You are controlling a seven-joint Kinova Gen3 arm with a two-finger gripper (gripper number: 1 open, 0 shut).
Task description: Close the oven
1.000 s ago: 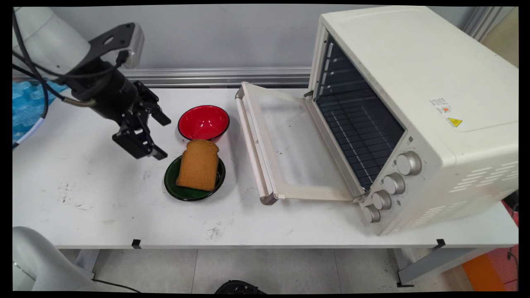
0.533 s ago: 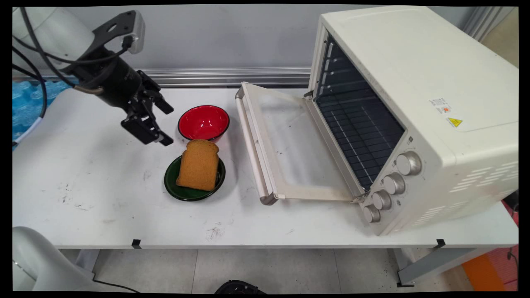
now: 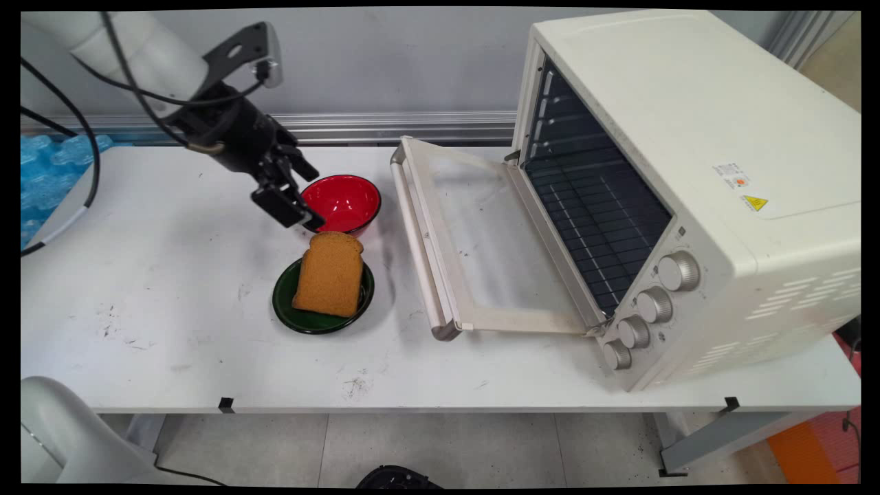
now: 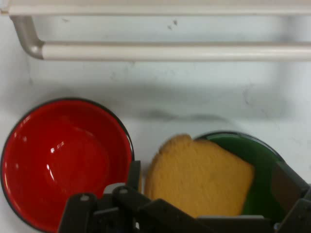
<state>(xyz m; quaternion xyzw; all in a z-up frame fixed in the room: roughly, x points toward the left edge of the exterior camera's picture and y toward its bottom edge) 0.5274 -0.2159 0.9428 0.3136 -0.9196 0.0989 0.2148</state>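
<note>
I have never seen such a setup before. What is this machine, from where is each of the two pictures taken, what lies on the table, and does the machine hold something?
The machine is a white robot arm with a black two-fingered hand. The main view comes from a fixed camera above the near side of the white table. The hand view comes from a camera on the hand itself, looking along its fingers.

On the table are a red bowl, empty, and beside it a green plate with a slice of brown bread lying on it. To the right stands a cream toaster oven with its glass door folded down open.

The hand holds nothing. Its fingers are open, and it hovers over the bowl's left rim, close to the bread.
</note>
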